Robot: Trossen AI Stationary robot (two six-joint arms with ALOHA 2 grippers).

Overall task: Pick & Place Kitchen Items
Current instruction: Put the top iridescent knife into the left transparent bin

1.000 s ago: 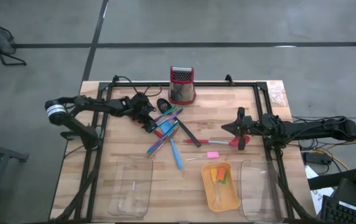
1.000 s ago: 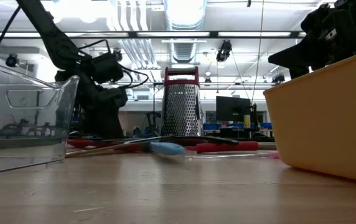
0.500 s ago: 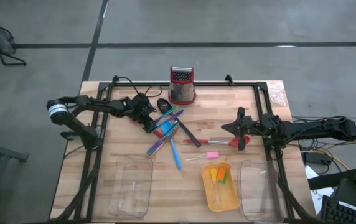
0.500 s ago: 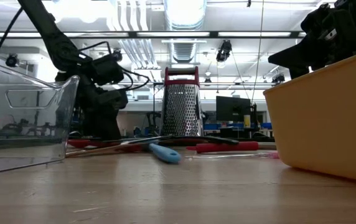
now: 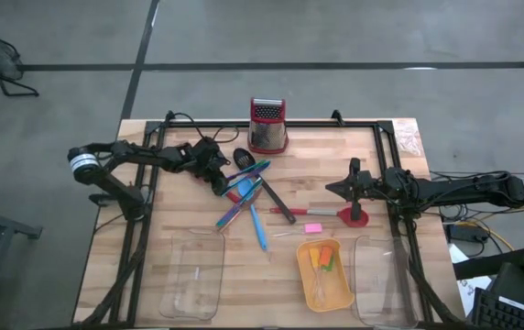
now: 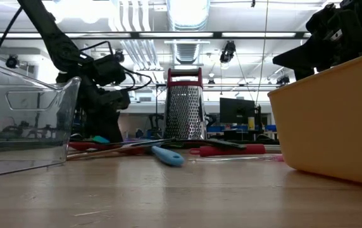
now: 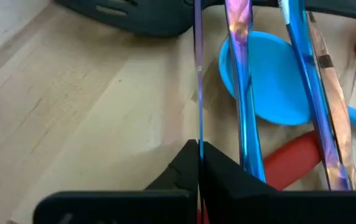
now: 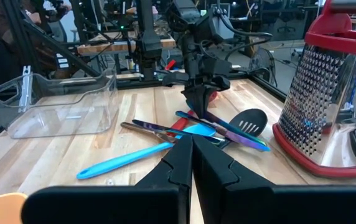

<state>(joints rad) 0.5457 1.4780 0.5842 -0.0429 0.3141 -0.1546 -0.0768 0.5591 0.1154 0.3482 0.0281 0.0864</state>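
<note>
Shifted since a second ago: red spoon, bowl now flat just under right gripper, clenched, apparently empty. Left gripper pinched on thin stick. Advise lifting straight and slowly, clear of purple stick alongside fingertips.

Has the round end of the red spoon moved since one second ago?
Yes, slightly. In the high view the round end of the red spoon now shows more fully and lies a little nearer the orange tray than before.
</note>
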